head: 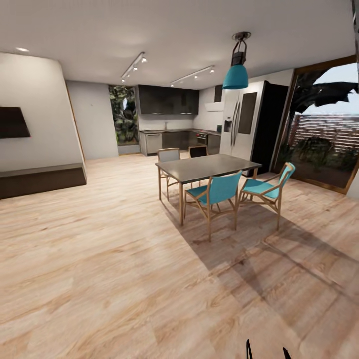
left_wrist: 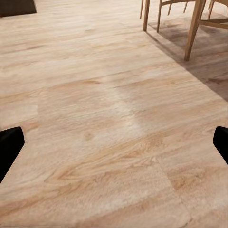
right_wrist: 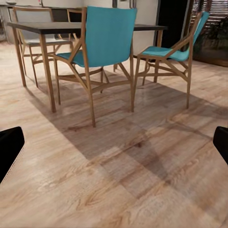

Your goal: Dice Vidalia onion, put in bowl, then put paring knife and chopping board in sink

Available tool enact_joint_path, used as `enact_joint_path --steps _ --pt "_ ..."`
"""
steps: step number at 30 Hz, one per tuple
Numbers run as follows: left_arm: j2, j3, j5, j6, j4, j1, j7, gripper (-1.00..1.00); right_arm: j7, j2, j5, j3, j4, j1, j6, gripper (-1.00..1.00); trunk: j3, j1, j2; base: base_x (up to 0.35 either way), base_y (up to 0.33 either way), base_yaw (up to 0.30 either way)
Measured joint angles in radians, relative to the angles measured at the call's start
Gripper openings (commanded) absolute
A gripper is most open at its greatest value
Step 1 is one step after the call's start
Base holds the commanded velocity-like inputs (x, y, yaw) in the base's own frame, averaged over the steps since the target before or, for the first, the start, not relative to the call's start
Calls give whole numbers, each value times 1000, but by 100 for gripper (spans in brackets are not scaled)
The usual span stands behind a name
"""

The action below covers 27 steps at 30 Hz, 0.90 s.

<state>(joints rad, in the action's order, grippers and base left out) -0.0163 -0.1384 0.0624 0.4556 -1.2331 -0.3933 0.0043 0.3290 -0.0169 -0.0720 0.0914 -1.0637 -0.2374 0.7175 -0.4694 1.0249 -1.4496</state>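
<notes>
We are looking across a wide room floored in pale wooden planks [head: 99, 259]. At the far left, a dark panel [head: 12, 122] is hanging on a white wall above a low dark bench [head: 40, 179]. Further along, the kitchen is sitting at the far end of the room: the worktop [head: 172, 130] is running over dark grey cabinets [head: 174, 140], with dark wall cupboards [head: 167, 99] above. The sink, onion, board, knife and bowl would be somewhere over there, but at this distance we cannot make any of them out.

Nearer to us, a grey dining table [head: 207, 167] is standing on the floor with teal chairs [head: 217, 192] along its near edge. A teal pendant lamp [head: 236, 75] is hanging over it, and a steel fridge [head: 242, 122] is standing behind. At the far right, a large window [head: 324, 129] is showing a garden.

In the left wrist view, the left claw [left_wrist: 114, 147] is hanging spread wide over bare planks, its dark fingertips [left_wrist: 9, 145] pinching nothing. In the right wrist view, the right claw [right_wrist: 114, 147] is likewise spread and empty, facing the chairs and table legs.
</notes>
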Motion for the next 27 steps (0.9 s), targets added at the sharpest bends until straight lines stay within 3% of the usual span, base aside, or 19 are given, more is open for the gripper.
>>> enact_joint_path --steps 27 --pt "0 -2 -1 0 8 0 0 100 0 0 0 0 5 0 1 100 0 0 0 0 0 262"
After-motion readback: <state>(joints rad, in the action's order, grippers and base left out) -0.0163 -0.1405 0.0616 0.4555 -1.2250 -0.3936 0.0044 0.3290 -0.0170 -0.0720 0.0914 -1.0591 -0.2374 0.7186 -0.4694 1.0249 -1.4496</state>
